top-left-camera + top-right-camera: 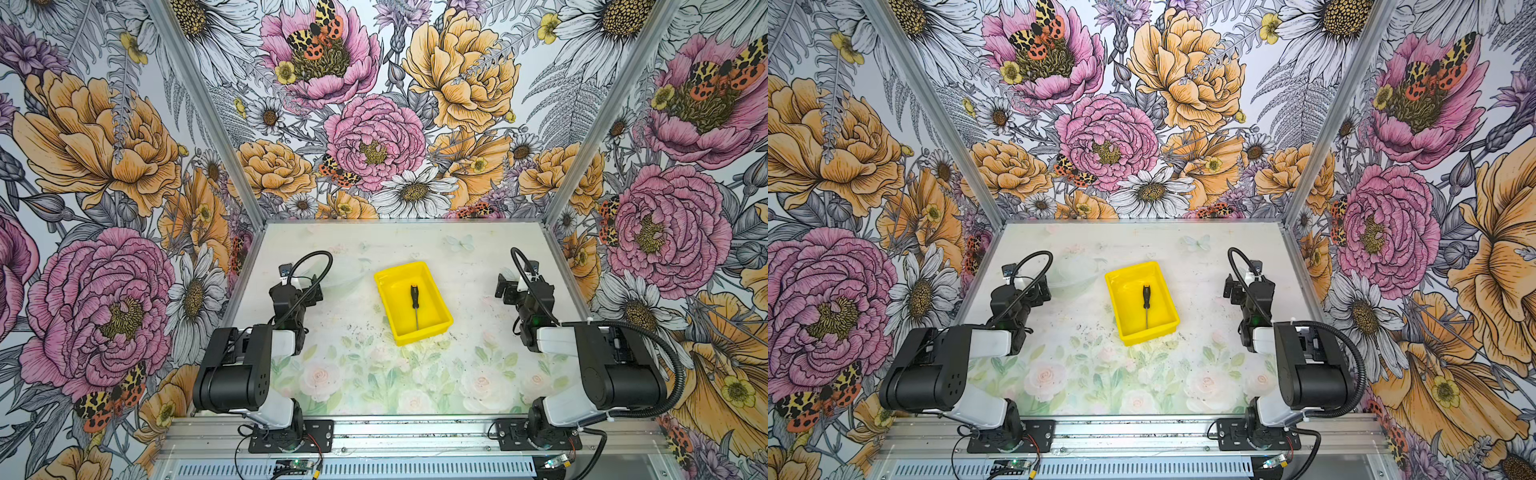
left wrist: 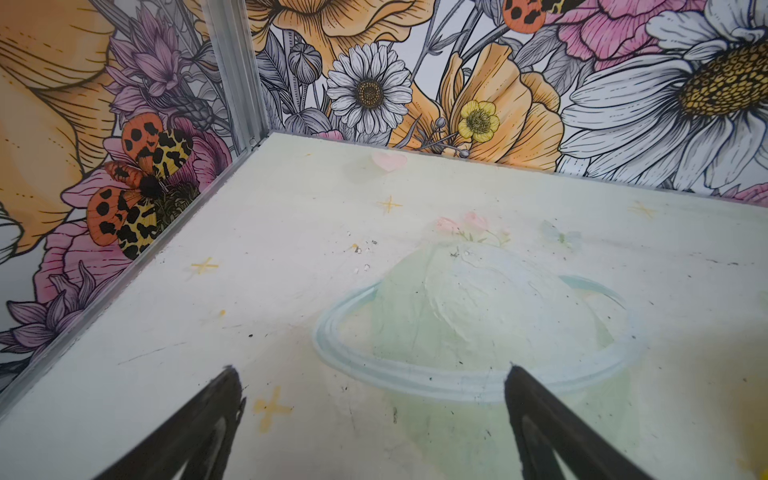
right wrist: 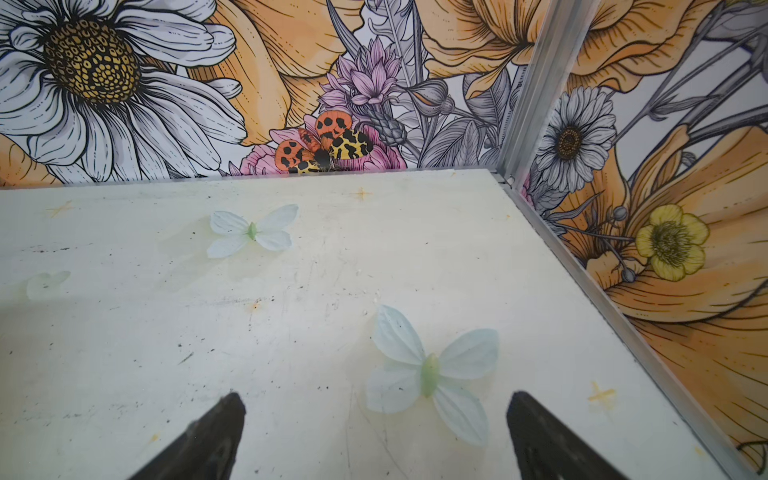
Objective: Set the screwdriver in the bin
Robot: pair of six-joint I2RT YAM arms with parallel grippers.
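Screwdriver [image 1: 414,305] lay flat inside bin [image 1: 422,336], mid-table, handle far, tip near. Left gripper [image 2: 370,369] spread wide, holding nothing, above table [image 1: 374,374] at left. Right gripper [image 3: 374,395] likewise wide, empty, at right.

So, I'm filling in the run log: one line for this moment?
screwdriver: lying inside bin | left pincer: open, empty | right pincer: open, empty
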